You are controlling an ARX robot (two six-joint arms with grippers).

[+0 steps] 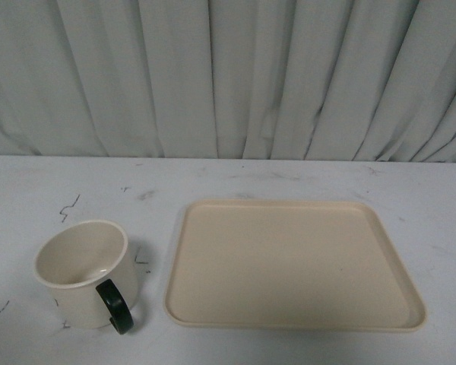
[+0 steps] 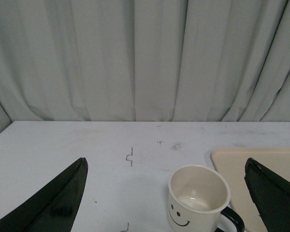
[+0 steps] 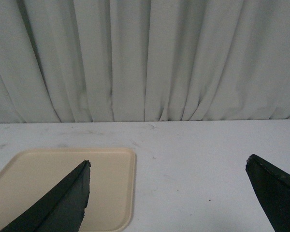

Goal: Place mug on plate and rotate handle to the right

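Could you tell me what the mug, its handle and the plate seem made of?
The mug looks like glazed ceramic or enamel: smooth cream wall, soft sheen inside. Its handle is dark and glossy, likely the same. The plate seems matte beige plastic with a moulded rim.

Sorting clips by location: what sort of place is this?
Probably a lab test setup: scuffed white table, plain grey curtain backdrop, only a mug and plate laid out.
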